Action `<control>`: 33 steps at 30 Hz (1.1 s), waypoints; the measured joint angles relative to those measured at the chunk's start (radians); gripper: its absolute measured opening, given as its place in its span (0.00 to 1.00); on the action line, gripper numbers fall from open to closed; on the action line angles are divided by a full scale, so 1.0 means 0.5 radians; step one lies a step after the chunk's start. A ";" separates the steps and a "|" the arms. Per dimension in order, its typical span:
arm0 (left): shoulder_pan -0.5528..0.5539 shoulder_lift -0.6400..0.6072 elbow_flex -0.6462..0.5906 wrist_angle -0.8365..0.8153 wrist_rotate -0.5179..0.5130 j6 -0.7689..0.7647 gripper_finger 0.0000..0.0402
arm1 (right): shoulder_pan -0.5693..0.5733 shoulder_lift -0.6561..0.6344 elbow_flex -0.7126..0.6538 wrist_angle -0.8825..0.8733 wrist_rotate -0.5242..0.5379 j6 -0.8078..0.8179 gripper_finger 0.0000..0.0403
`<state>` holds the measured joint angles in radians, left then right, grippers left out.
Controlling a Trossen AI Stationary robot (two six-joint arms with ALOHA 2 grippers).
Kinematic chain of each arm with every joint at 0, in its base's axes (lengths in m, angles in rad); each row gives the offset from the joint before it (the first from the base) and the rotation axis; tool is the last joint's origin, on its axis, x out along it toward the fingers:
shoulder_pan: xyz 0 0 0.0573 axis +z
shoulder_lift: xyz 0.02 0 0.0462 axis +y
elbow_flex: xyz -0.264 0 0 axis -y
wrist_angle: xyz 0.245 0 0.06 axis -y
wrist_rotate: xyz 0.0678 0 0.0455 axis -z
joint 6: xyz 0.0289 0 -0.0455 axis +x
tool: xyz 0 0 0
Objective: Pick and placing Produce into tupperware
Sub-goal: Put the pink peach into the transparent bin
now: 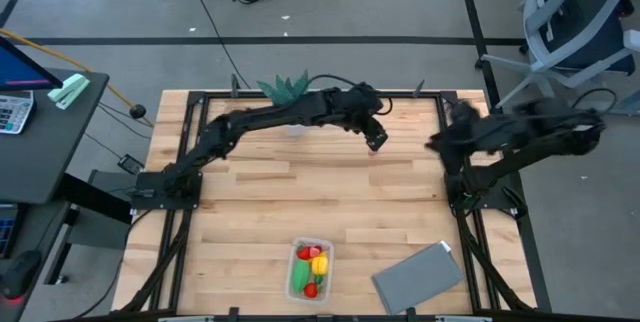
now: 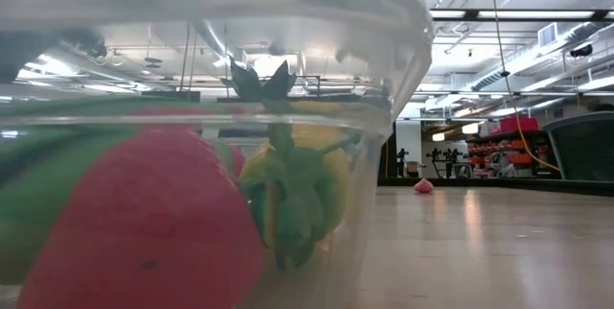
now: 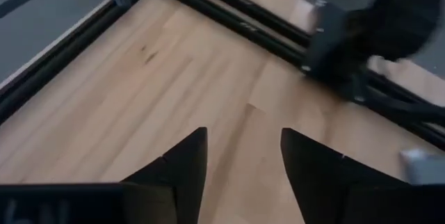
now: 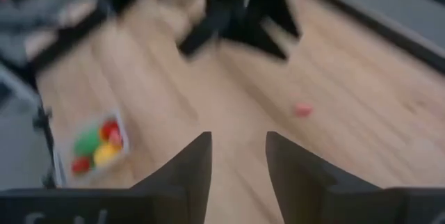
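Lying below left claw [image 1: 376, 143]: pink produce [image 4: 302, 110].

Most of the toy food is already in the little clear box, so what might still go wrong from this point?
One small pink piece still lies alone on the table, far from the clear box. It is tiny, so the fingers may nudge or miss it. The left gripper and the right gripper are close together at that far end, so the arms might bump. The box already holds several pieces, so a drop could bounce out.
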<state>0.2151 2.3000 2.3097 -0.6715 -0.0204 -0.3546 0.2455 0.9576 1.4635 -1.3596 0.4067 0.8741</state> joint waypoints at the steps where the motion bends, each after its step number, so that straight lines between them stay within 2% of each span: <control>1: 0.012 0.055 0.001 0.042 -0.003 -0.001 0.48 | -0.001 -0.041 0.000 -0.011 0.059 0.037 0.35; 8: 0.060 0.343 0.000 0.054 -0.001 -0.107 0.46 | -0.001 -0.206 0.000 -0.077 0.323 0.068 0.35; 15: 0.042 0.493 0.001 0.202 0.003 -0.170 0.44 | -0.001 -0.176 0.000 -0.147 0.329 0.054 0.35; 33: -0.012 0.672 0.005 0.256 -0.036 -0.158 0.45 | -0.001 -0.015 -0.001 -0.186 0.326 0.026 0.34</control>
<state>0.2089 2.6360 2.3122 -0.5434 -0.0383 -0.4335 0.2451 0.9501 1.4631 -1.4525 0.5697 0.8871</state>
